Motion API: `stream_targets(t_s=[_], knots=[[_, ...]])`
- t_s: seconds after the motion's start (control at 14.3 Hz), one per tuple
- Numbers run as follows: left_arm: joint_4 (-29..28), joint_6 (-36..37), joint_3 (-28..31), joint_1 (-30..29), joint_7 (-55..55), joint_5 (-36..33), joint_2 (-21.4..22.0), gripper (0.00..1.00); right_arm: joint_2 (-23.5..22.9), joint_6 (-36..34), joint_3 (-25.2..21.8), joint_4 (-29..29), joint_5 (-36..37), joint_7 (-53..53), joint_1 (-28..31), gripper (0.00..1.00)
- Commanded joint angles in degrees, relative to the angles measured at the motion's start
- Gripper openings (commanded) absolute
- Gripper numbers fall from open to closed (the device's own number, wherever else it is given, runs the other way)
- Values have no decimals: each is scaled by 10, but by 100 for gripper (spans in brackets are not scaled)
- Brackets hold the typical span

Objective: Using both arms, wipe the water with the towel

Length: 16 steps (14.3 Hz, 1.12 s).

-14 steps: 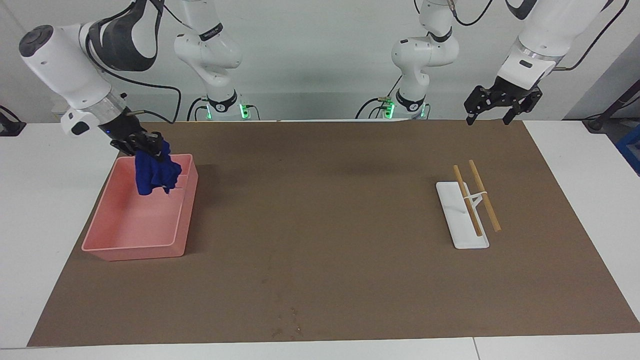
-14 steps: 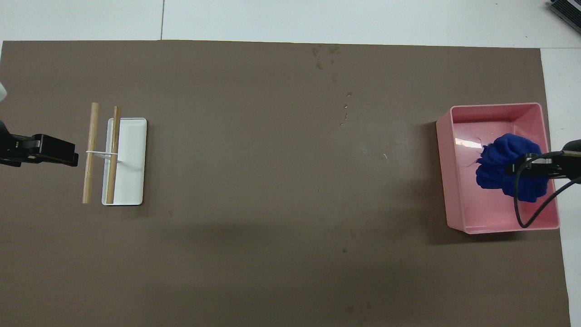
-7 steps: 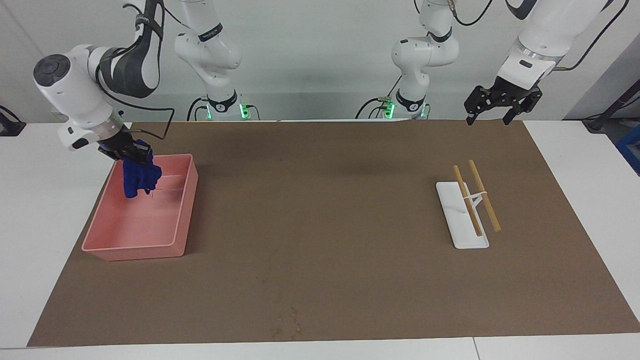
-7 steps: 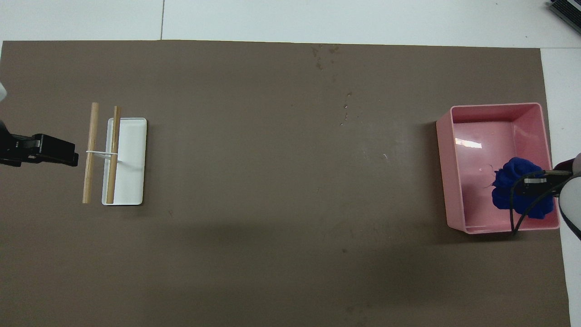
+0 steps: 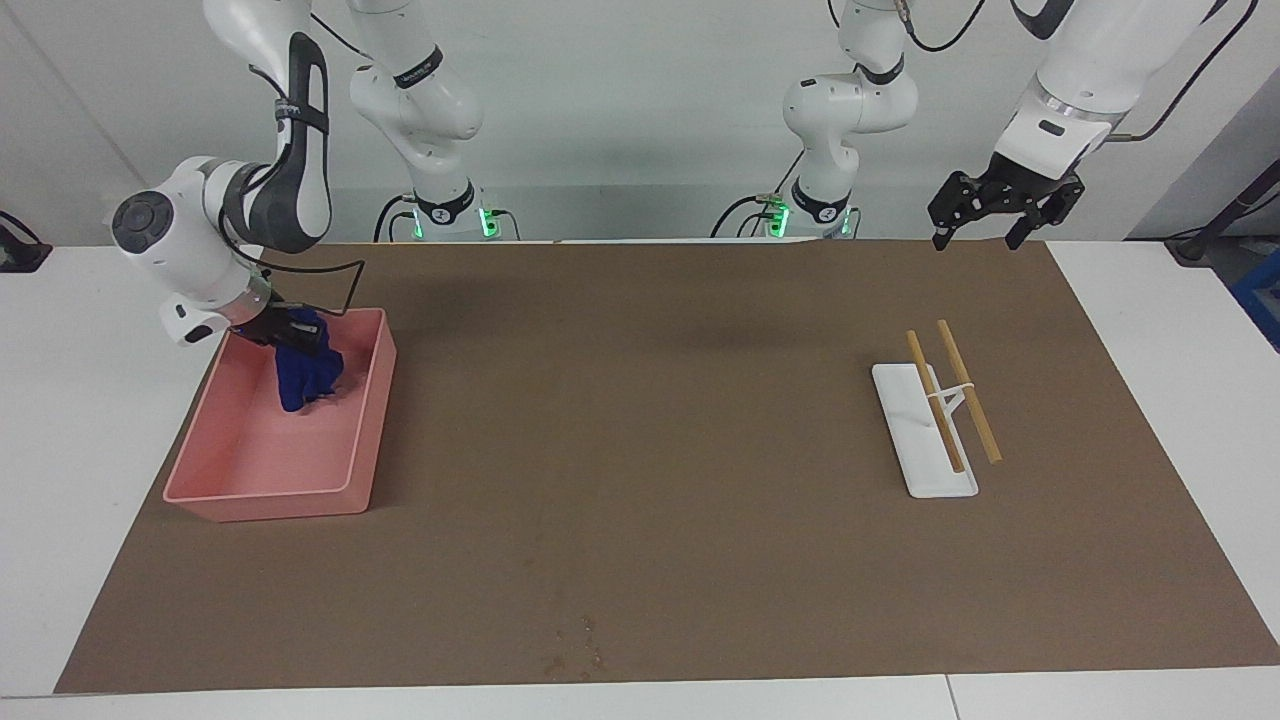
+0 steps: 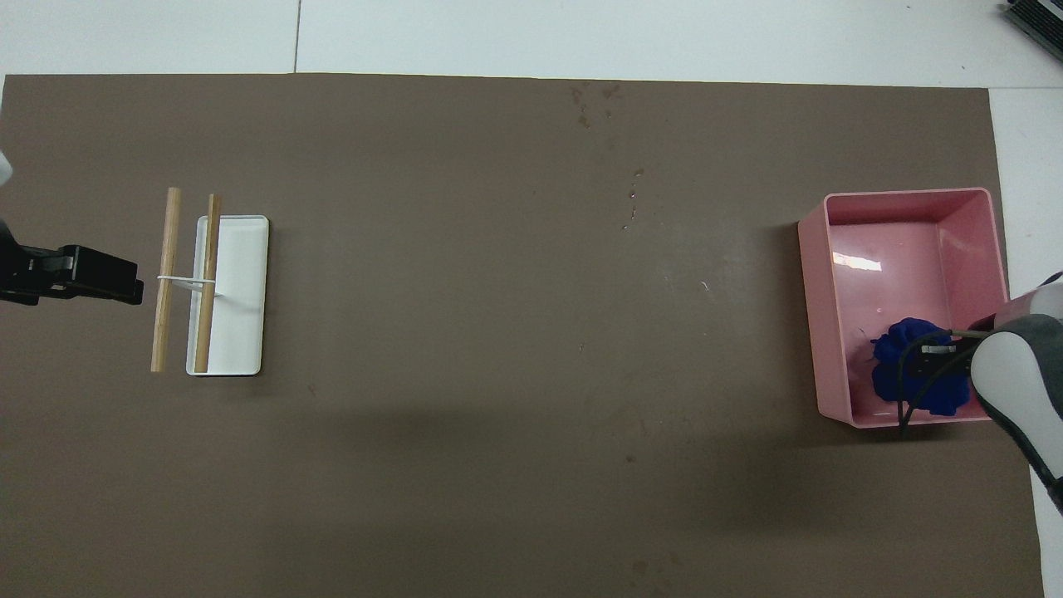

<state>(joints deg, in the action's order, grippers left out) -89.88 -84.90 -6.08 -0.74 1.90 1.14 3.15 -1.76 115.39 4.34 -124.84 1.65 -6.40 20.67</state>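
We find the towel (image 5: 306,374) in the tub (image 5: 352,470), at the right hand (image 5: 296,338); its grip we cannot tell. Left hand (image 5: 978,237) waits, released. Water (image 5: 572,645) lies mid-desk, well apart from both hands.

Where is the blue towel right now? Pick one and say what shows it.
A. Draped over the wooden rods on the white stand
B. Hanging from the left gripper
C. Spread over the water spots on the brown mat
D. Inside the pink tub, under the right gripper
D. The towel sits bunched inside the pink tub at the end nearer the robots, with the right gripper down on top of it.
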Motion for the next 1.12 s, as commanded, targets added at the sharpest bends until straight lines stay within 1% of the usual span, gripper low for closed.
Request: stream_targets(t_s=[0.0,0.21,0.35,0.49,0.7,0.77,1.05], knots=[[-6,7,-5,-6,3,-10,10,100,19,-7,8,6,12,10,4,99],[-6,7,-5,-6,3,-10,10,100,24,-57,10,62,12,11,-11,100],[-6,7,-5,-6,3,-10,10,100,35,-68,12,97,13,10,-19,100],[-6,7,-5,-6,3,-10,10,100,44,-71,23,129,13,11,-26,100],[-6,7,-5,-6,3,-10,10,100,43,-129,24,214,13,19,-55,100],[-6,7,-5,-6,3,-10,10,100,42,-146,24,240,13,44,-69,100],[-6,7,-5,-6,3,-10,10,100,33,-183,31,303,7,126,-131,100]])
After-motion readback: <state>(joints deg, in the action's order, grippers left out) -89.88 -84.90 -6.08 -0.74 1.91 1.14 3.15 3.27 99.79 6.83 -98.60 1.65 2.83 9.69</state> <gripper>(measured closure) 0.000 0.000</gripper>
